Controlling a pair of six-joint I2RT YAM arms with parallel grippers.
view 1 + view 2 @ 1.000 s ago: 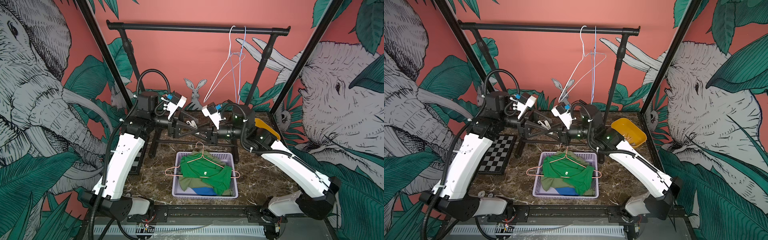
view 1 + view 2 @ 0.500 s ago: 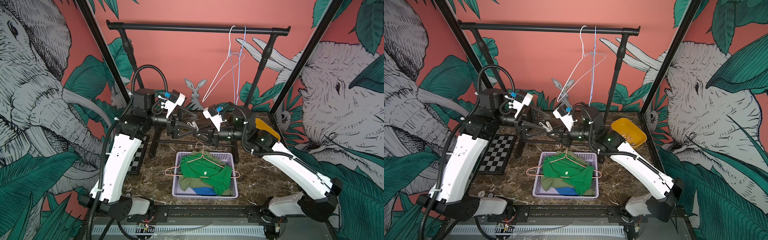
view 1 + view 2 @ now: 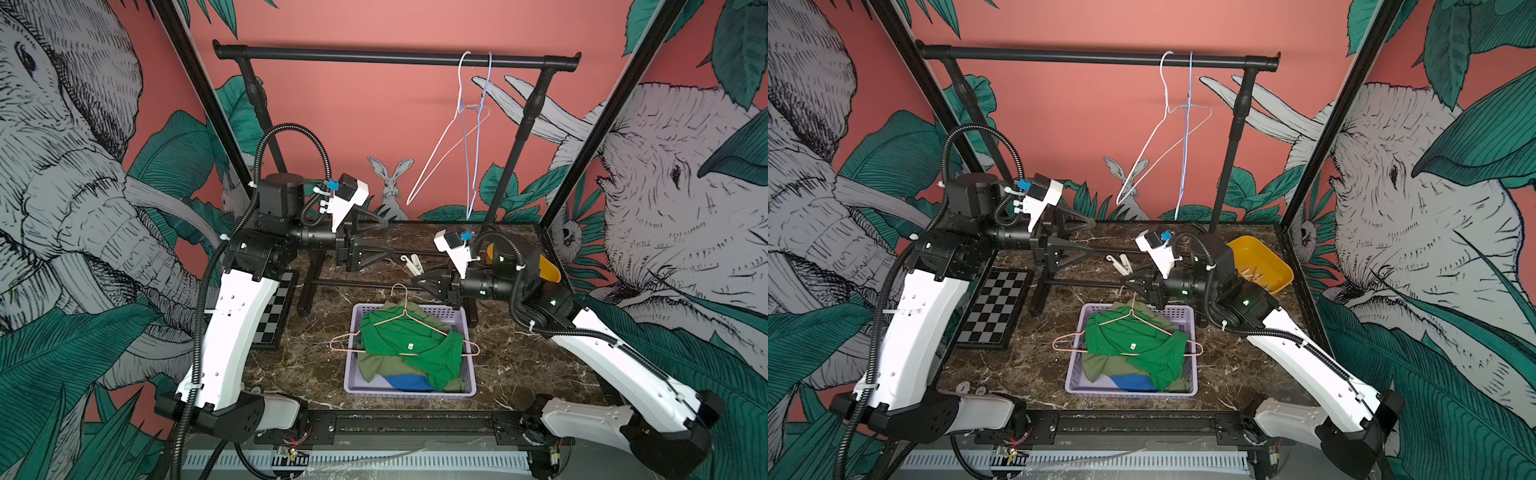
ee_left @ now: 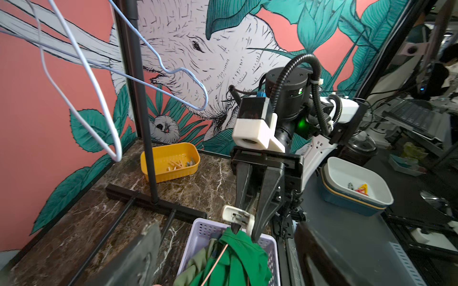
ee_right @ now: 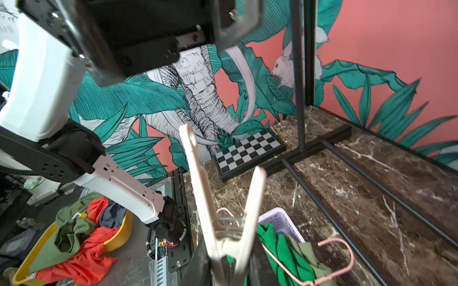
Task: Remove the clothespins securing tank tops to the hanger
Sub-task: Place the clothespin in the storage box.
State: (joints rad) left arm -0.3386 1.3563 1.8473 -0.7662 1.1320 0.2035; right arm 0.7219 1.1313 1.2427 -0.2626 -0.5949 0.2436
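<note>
Above three heaped tank tops [image 3: 409,345], right claw [image 4: 245,232] clamps one clothespin [image 4: 238,217]; left claw [image 3: 390,237] gapes.

Three tank tops [image 3: 409,332] fill one lavender basket [image 3: 409,393]. One pink hanger [image 3: 331,345], one white hanger [image 4: 118,148] and one pale blue hanger [image 4: 206,97] make three. One white clothespin [image 5: 229,239] is plain; those in the one yellow tray [image 4: 168,173] are too small to count.

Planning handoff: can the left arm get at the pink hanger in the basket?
Probably yes. The left gripper is open and empty; the hanger lies atop the tank tops in the basket. Only the right gripper, holding a clothespin, crowds its hook.
</note>
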